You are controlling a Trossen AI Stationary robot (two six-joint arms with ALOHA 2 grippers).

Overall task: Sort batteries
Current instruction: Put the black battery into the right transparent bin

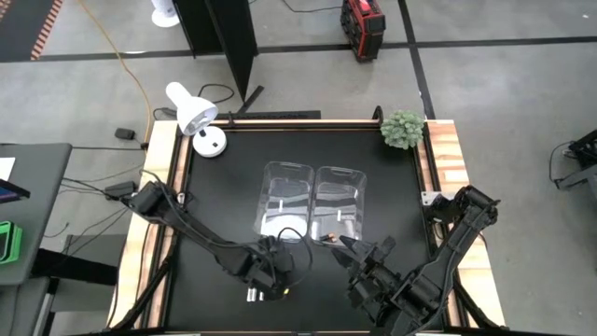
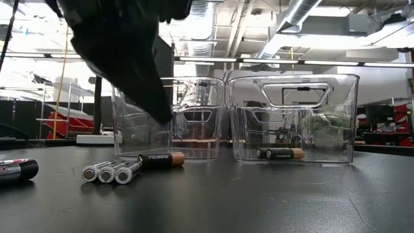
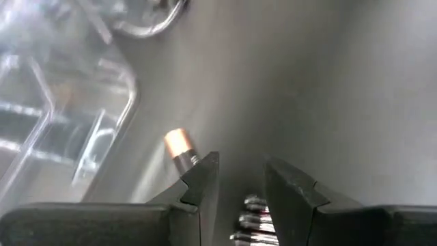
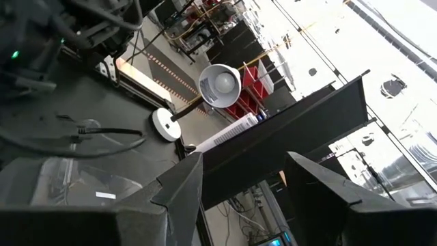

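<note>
Three silver batteries point(image 2: 110, 172) lie side by side on the black table, with a dark battery with a copper end point(image 2: 162, 159) lying next to them. My left gripper point(image 3: 242, 181) hovers open just above this group point(image 1: 254, 295), touching nothing. In the left wrist view the silver ends point(image 3: 256, 219) show between its fingers and the copper-ended battery point(image 3: 179, 147) beside one finger. Another copper-ended battery point(image 2: 279, 153) lies on the floor of the right clear bin point(image 2: 294, 116). My right gripper point(image 1: 362, 247) waits open, held tilted near that bin's near side.
The two clear bins point(image 1: 284, 201) point(image 1: 339, 201) stand side by side at mid-table. A black and red cylinder point(image 2: 16, 169) lies apart at the near left. A white desk lamp point(image 1: 196, 117) stands at the far left corner and a small green plant point(image 1: 403, 129) at the far right.
</note>
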